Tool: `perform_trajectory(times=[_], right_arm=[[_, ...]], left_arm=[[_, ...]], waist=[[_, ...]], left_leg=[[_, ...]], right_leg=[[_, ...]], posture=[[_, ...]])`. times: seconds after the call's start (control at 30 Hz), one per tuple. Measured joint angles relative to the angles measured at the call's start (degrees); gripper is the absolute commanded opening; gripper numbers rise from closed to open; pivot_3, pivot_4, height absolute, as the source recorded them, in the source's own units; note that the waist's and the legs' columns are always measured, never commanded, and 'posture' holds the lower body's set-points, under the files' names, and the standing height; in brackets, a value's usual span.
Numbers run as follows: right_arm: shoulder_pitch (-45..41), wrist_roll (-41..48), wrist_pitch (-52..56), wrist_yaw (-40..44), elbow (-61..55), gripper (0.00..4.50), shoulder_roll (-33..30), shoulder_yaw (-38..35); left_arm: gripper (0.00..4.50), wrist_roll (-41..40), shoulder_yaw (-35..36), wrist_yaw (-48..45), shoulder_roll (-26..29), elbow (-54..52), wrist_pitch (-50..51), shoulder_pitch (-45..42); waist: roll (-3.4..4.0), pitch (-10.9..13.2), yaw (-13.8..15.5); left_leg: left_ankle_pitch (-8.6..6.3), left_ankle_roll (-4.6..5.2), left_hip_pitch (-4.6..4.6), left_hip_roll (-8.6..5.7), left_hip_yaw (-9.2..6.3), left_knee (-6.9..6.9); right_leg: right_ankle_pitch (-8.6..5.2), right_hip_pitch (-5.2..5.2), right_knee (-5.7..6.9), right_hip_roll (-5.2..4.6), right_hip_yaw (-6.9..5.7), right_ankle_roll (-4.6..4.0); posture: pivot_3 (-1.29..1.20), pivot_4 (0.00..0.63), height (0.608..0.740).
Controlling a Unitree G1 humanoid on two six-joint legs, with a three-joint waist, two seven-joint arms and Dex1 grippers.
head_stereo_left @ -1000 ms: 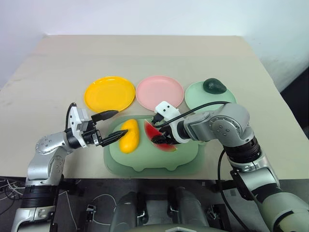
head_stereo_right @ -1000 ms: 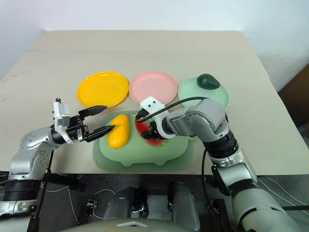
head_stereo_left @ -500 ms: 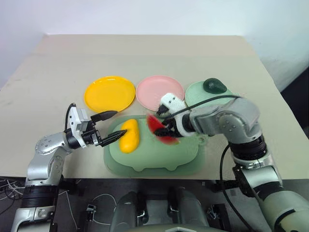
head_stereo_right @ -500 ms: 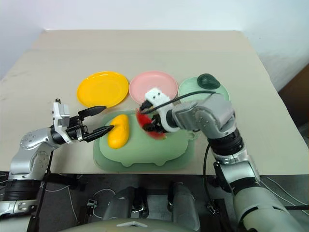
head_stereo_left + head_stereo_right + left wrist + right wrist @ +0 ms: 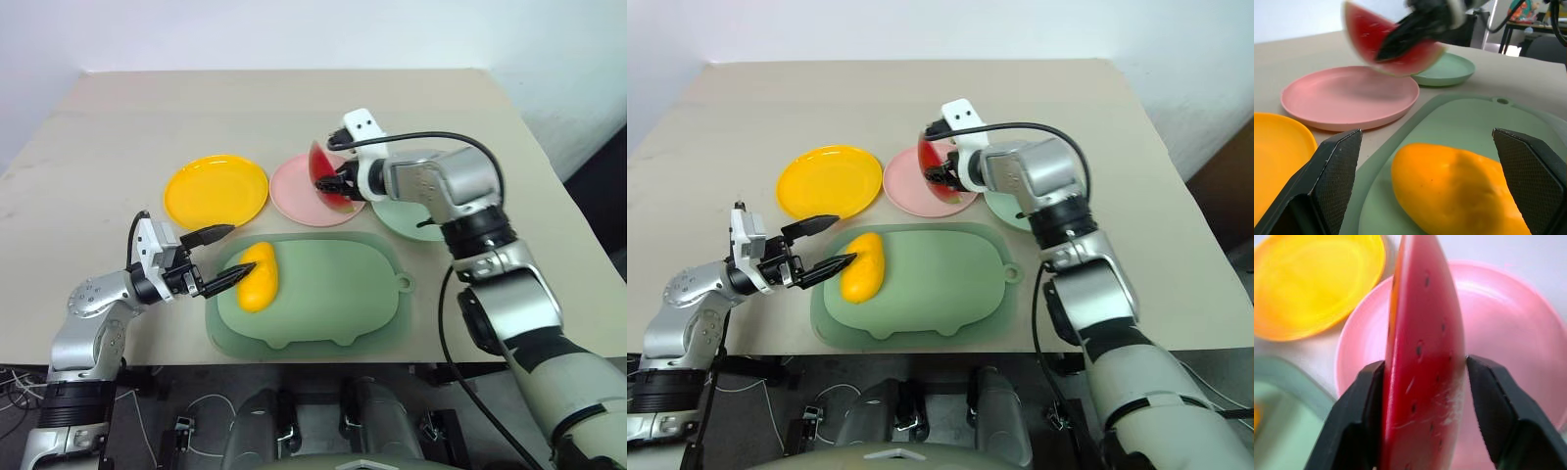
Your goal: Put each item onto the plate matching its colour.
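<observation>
Watermelon wedge [image 5: 325, 174] clamped in R gripper [image 5: 338, 182] over pink plate [image 5: 294, 191]. L gripper [image 5: 227, 257] jaws wide apart, beside mango [image 5: 257, 277] on board [image 5: 333, 299].

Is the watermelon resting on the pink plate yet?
No, the left wrist view shows the watermelon wedge held above the pink plate in the right pincer.

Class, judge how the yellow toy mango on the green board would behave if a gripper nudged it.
The mango looks smooth and glossy, so probably slippery. Its rounded oblong shape suggests it may roll or pivot on the flat board. It seems rigid, likely light plastic.
</observation>
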Motion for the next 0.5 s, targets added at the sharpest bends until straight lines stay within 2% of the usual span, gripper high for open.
perform_trajectory(times=[0.27,0.47,0.5], right_arm=[[-7.1,-7.67,-16.22,2.25,26.11,2.26,6.76,-1.68],[-7.82,-10.65,-21.06,2.86,32.23,4.33,7.97,-4.8],[-8.1,-10.92,-21.3,2.86,32.68,4.48,8.01,-5.31]], left_arm=[[4.5,-0.03,0.19,0.35,0.06,-1.25,0.08,1.06],[4.5,-0.03,0.68,0.44,0.81,-1.82,0.11,1.91],[4.5,-0.03,0.76,0.5,0.87,-1.95,0.19,2.02]], waist=[[0.0,0.01,-0.56],[0.0,0.01,-0.87],[0.0,0.01,-0.87]], left_leg=[[0.02,-0.04,0.0,-0.03,-0.01,0.01],[0.03,-0.06,0.0,-0.01,-0.03,0.01],[0.04,-0.06,0.01,-0.01,-0.03,0.01]], right_leg=[[-0.04,-0.05,0.16,-0.02,0.01,0.03],[-0.04,-0.08,0.2,-0.05,0.03,0.03],[-0.04,-0.08,0.2,-0.05,0.04,0.03]], posture=[[0.0,0.15,0.696],[0.0,0.15,0.696],[0.0,0.15,0.696]])
